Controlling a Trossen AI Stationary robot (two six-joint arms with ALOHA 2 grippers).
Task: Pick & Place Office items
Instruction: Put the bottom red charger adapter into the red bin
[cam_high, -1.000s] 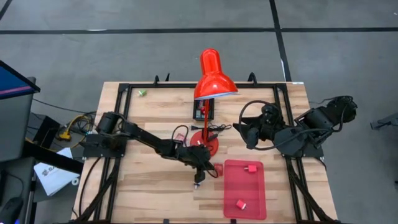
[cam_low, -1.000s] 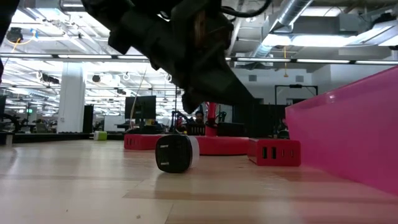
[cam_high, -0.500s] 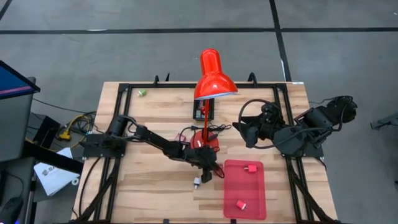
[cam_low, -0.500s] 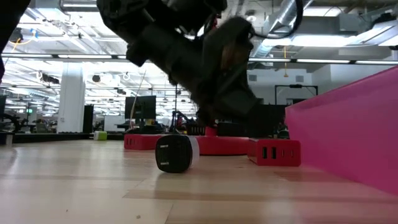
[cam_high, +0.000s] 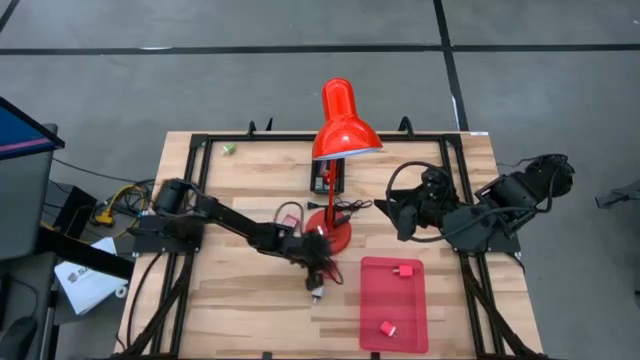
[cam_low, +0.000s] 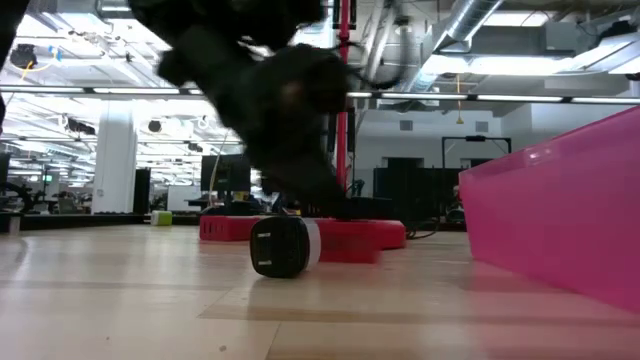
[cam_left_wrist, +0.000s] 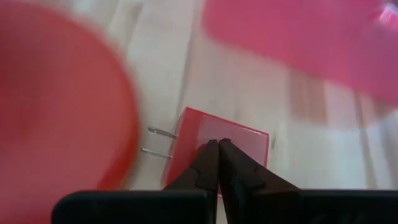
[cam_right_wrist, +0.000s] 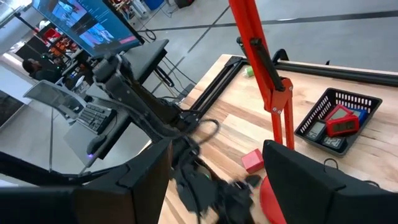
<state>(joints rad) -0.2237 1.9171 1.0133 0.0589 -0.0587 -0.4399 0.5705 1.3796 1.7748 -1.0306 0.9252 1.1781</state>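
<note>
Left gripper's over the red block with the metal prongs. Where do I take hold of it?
Come straight down on the red block, which lies flat, and close the fingers across its plain body sides. Its prongs stick out one end; avoid that end. The left gripper is shut, so open it first.

From my remote seat: black-and-white plug block (cam_low: 284, 247) lying on its side on wooden table (cam_low: 150, 300), red lamp base (cam_low: 345, 235) behind it, pink tray wall (cam_low: 560, 220) at right, blurred dark arm (cam_low: 260, 90) overhead.
</note>
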